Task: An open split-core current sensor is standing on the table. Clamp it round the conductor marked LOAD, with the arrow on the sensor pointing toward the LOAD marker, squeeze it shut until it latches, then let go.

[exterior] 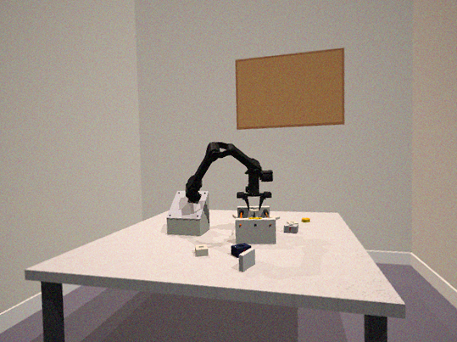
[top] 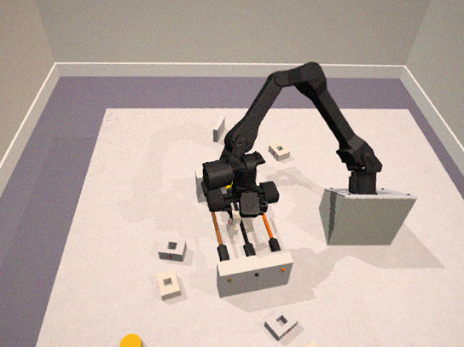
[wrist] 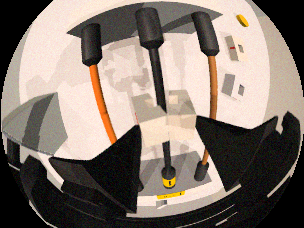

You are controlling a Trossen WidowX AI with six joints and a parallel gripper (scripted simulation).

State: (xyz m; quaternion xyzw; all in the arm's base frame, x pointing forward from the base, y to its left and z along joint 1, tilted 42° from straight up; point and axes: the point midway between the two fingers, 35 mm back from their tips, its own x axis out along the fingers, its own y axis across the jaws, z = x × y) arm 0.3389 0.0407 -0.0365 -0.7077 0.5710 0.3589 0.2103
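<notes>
A cream split-core sensor is between the fingers of my gripper, which is shut on it. The sensor is at the middle black conductor. In the wrist view the conductor runs into the gap between its two halves and comes out below. Whether the halves meet underneath is hidden. A small red mark shows on the sensor's left side in the wrist view. A yellow marker sits on the conductor's end, by a yellow label; their lettering is too small to read.
An orange conductor and a brown conductor flank the black one. End blocks hold them. Several sensor-like blocks, a yellow disc, a dark blue piece and an upright plate stand around.
</notes>
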